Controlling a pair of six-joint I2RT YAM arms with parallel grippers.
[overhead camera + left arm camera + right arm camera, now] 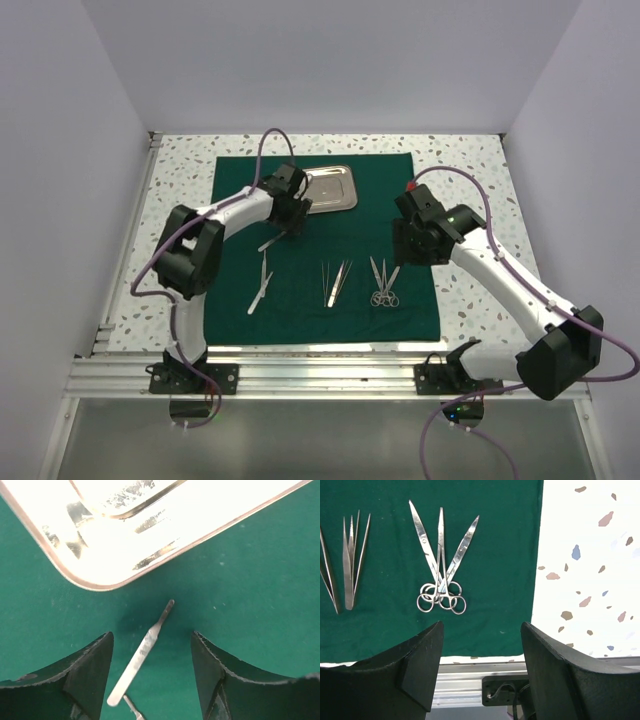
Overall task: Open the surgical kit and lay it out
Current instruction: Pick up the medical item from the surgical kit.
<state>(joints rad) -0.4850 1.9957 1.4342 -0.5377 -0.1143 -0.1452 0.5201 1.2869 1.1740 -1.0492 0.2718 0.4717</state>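
Hovering open-jawed over green cloth [300, 300]: left gripper [151, 634] straddling a slim handle [141, 655] beside the tray [100, 555], right gripper [482, 625] near scissors [440, 560].

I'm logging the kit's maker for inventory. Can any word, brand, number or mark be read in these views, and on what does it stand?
No text can be read in any view.
The steel tray shows only glare.
The scissors and tweezers show no legible stamp; any engraving is too small to tell.
The green cloth and the speckled table show no print.
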